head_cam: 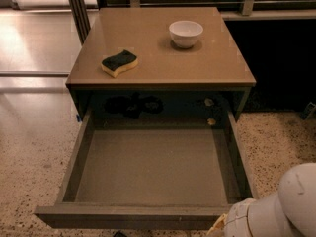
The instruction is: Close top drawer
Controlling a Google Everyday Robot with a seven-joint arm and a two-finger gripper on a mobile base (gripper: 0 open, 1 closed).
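While the top drawer (148,167) stands pulled well out toward the near side, showing its flat grey floor, the gripper (219,227) sits just off the near right corner of the drawer front, at the bottom edge of the view. Only a pale sliver of it shows beside the white arm (291,201), so whether it is spread or closed cannot be told. On the cabinet top (163,68) a yellow-and-green sponge (119,62) lies toward the left, and a white bowl (185,33) stands farther back to the right, well apart.
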